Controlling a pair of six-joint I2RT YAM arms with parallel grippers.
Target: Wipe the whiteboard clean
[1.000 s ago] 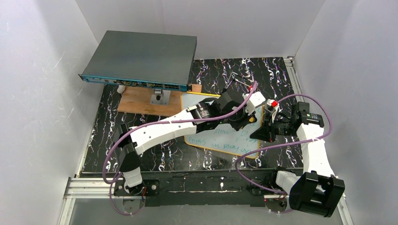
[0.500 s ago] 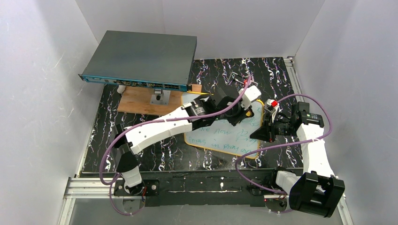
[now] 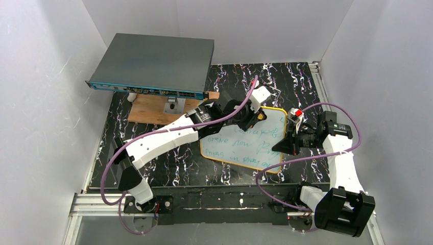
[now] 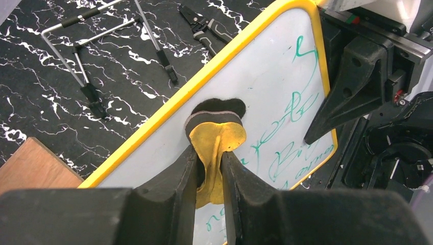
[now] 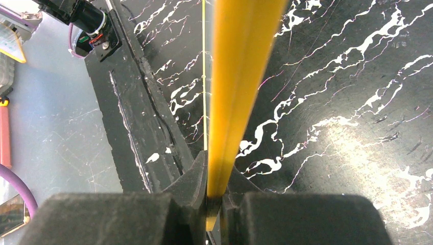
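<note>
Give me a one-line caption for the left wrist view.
Left gripper holds a yellow eraser against the whiteboard, beside green writing.

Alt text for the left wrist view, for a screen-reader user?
The left gripper pinches a yellow eraser pad, its dark felt pressed on the whiteboard near the yellow-framed edge. Green handwriting shows to the right, where the right gripper clamps the board's rim.

The green handwriting [image 4: 297, 109] on the whiteboard [image 3: 240, 149] is too scrawled to read.
</note>
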